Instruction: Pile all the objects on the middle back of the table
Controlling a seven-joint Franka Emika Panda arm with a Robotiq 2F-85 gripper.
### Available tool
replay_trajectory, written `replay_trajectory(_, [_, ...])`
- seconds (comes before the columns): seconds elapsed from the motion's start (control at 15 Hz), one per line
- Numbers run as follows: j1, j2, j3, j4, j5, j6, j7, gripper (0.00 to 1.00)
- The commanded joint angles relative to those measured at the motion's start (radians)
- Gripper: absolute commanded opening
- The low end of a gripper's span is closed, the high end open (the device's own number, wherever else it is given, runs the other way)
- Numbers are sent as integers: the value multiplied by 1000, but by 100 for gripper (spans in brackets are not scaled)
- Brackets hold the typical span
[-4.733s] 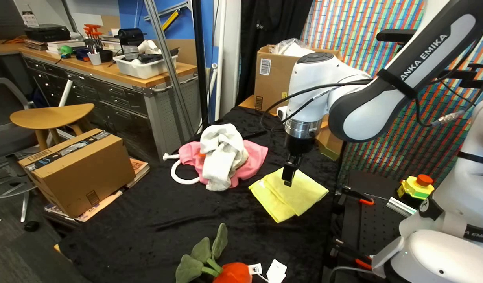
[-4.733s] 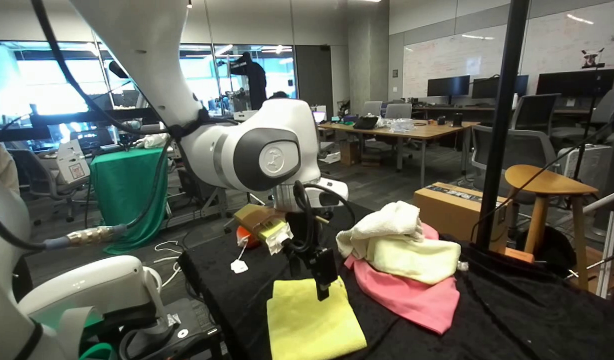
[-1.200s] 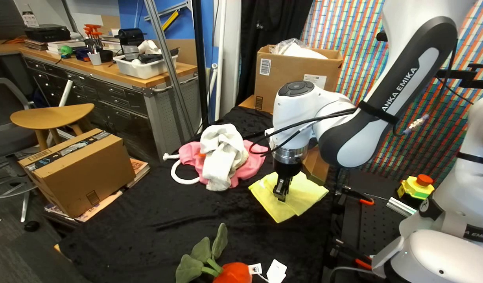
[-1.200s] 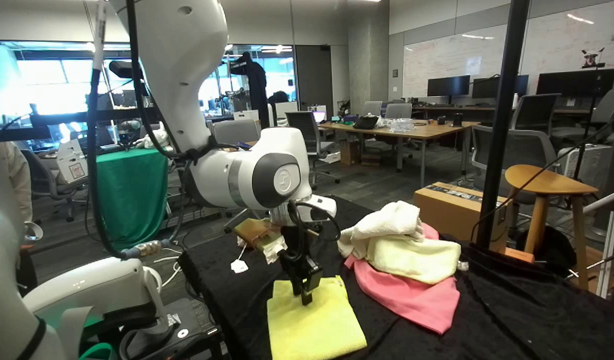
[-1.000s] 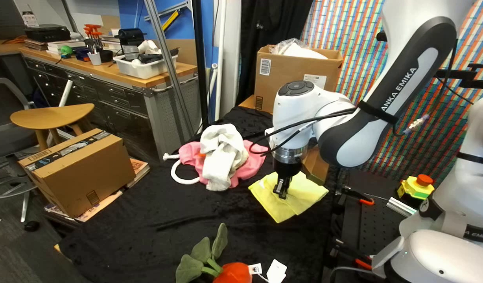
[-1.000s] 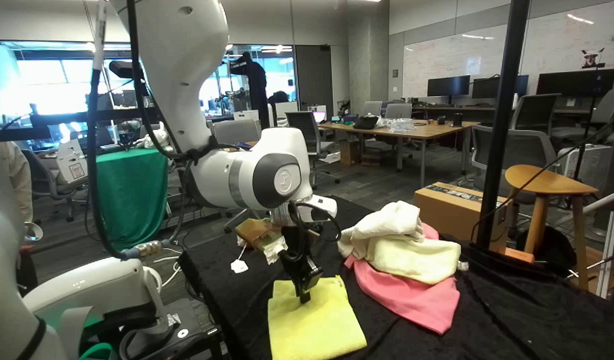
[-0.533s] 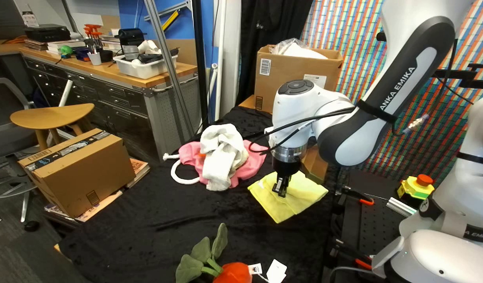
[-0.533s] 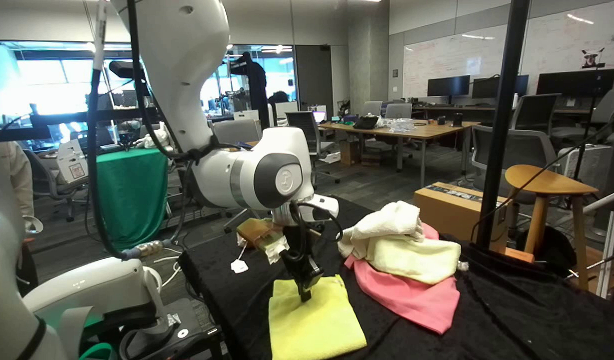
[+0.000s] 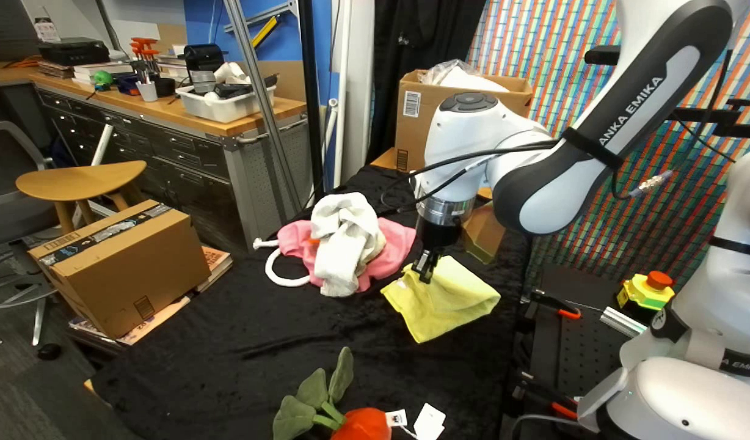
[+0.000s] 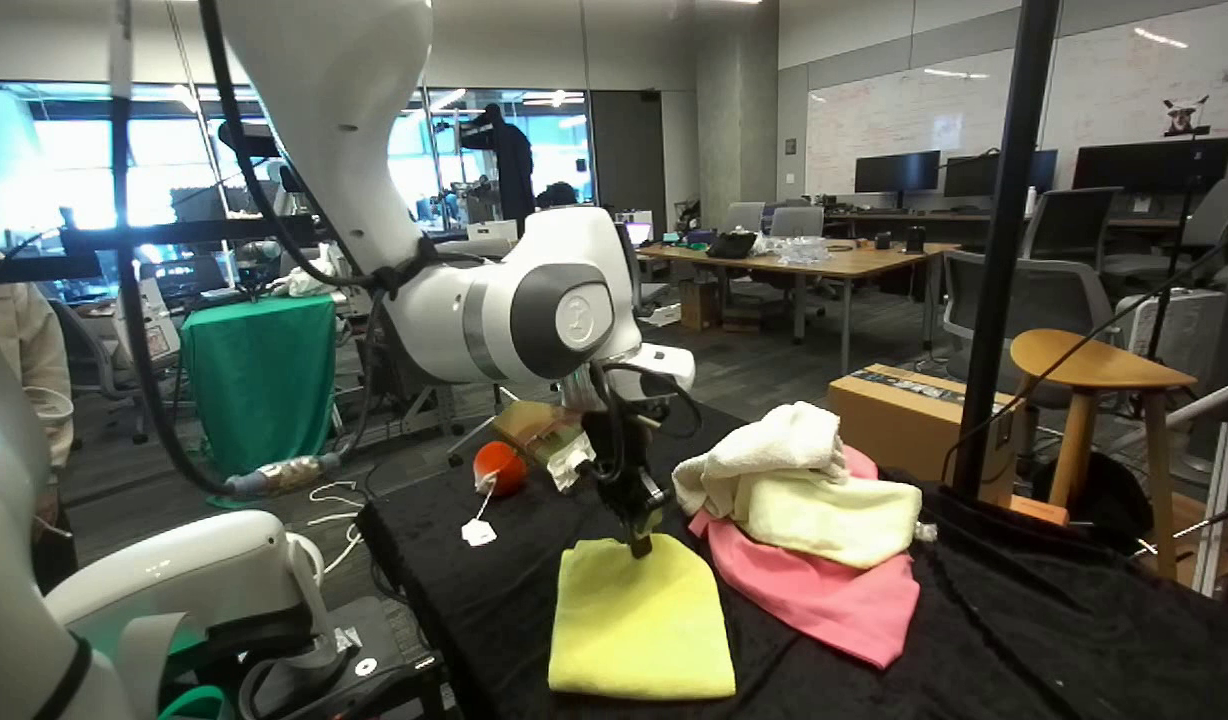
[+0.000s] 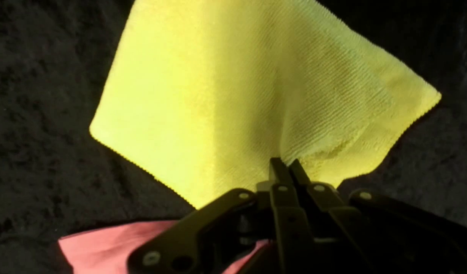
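Note:
My gripper (image 11: 286,163) is shut on a pinched fold of the yellow cloth (image 11: 172,99), which bunches at the fingertips. In an exterior view the cloth (image 9: 451,308) is partly raised towards the gripper (image 9: 424,275), while the rest lies on the black-draped table (image 9: 259,348). Close beside it is a heap: white cloths (image 9: 344,256) on top of a pink cloth (image 9: 400,244), with a white rope loop (image 9: 287,282) sticking out. Apart from these, the red-and-green plush toy (image 9: 363,425) lies at the frame's bottom edge; its red part (image 10: 499,468) shows in an exterior view.
A small brown carton (image 9: 485,232) is by the wrist of the arm. Beyond the table stand a large cardboard box (image 9: 460,122) and a taped box (image 9: 124,269). An emergency stop (image 9: 647,290) sits near the robot base. A black pole (image 10: 999,250) rises behind the heap.
My gripper has closed on the yellow cloth and risen, shifting slightly towards the heap. The cloth's pinched part has lifted and its outline has moved with it. The heap and plush toy have not moved.

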Motion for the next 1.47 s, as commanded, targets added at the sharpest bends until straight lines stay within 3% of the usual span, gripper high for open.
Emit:
replay_trajectory(0.0, [-28,-123,5,-25,-19,15,29,2])
replay_trajectory(0.53, [-123,-286,76,-1,-12,9,45,2])
replay_trajectory(0.73, [-127,-311,93,36,36,-15,9,2])
replay_trajectory(0.87, [-110,-316,93,74,80,-42,-28,2])
replay_trajectory(1.13, [-127,-301,124,190,78,-98,-10,2])
replay_trajectory(1.4, [-146,-272,112,320,71,-144,-15,2])
